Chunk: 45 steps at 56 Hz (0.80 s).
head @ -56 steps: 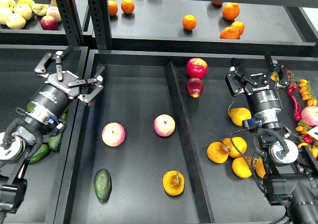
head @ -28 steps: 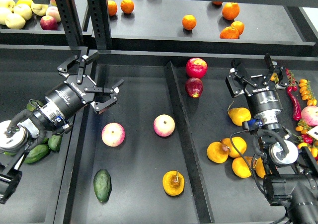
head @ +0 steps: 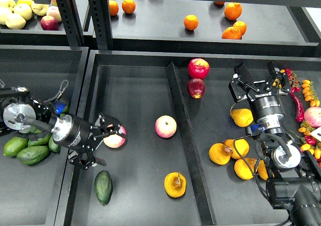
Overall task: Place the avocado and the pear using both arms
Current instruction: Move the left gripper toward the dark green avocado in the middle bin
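Observation:
The dark green avocado lies at the front left of the middle tray. The golden pear, with a short stem and a brown blotch, lies to its right near the divider. My left gripper is open and empty, reaching in from the left just above the avocado. Its fingers stand beside a pink-yellow apple. My right gripper is open and empty over the right tray, far from both fruits.
A second pink-yellow apple lies mid-tray. Two red apples sit by the raised divider. Several yellow pears lie under my right arm. Green avocados lie in the left tray. Oranges sit on the back shelf.
My left arm has swung down and forward from the tray's back left corner to the apple, just above the avocado. My right arm has barely moved.

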{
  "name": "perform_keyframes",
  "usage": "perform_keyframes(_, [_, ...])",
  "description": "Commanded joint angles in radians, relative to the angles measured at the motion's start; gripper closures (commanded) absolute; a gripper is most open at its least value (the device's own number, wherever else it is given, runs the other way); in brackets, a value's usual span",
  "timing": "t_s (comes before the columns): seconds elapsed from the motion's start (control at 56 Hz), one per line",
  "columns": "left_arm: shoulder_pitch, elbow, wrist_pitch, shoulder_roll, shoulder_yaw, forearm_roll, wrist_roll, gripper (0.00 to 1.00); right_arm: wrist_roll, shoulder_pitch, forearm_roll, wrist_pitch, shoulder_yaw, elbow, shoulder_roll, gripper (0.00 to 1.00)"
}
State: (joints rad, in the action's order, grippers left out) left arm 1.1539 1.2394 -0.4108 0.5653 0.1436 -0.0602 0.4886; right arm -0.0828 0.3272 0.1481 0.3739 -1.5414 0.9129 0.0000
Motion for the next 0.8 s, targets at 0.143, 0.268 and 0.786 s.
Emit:
perform_keyframes(0.143, [-0.007, -0.067, -0.069, -0.048, 0.047, 0.16, 0.0, 0.01, 0.0, -0.007, 0.001, 0.022, -0.005, -0.009, 0.0, 0.0])
perform_keyframes(0.268, [-0.055, -0.141, -0.078, -0.056, 0.057, 0.27, 0.0, 0.01, 0.002, -0.01, 0.001, 0.022, -0.005, -0.009, 0.0, 0.0])
perform_keyframes(0.786, [-0.137, -0.363, -0.078, -0.214, 0.045, 0.408, 0.0, 0.0, 0.0, -0.013, -0.001, 0.022, -0.005, -0.009, 0.0, 0.0])
